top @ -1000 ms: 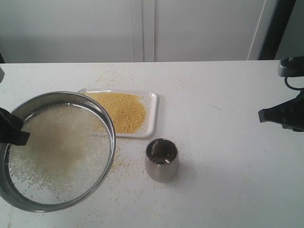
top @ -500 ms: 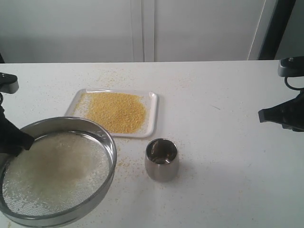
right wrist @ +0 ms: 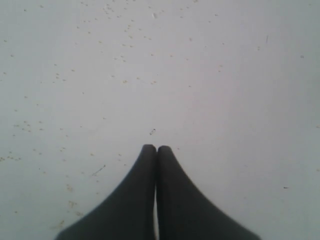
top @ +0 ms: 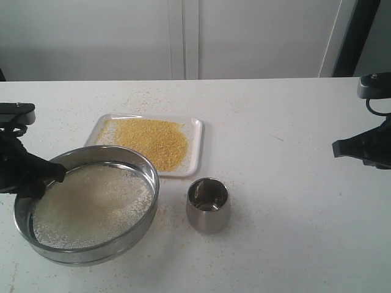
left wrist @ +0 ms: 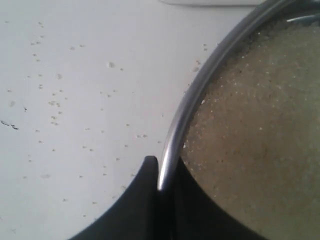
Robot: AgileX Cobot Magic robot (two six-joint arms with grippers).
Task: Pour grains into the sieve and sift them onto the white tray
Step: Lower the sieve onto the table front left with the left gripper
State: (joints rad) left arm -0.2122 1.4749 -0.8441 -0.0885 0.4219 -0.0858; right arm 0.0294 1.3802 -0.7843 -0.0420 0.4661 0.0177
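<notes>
Sieve, gripped by left end effector, seemingly is still being lowered towards table.

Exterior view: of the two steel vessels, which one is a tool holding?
The wide, shallow sieve, its rim pinched by the left tool. The small steel cup stands alone, untouched, with the right tool far off.

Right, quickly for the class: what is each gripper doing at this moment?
Left gripper: shut on the rim of the sieve.
Right gripper: shut, holding nothing.
</notes>
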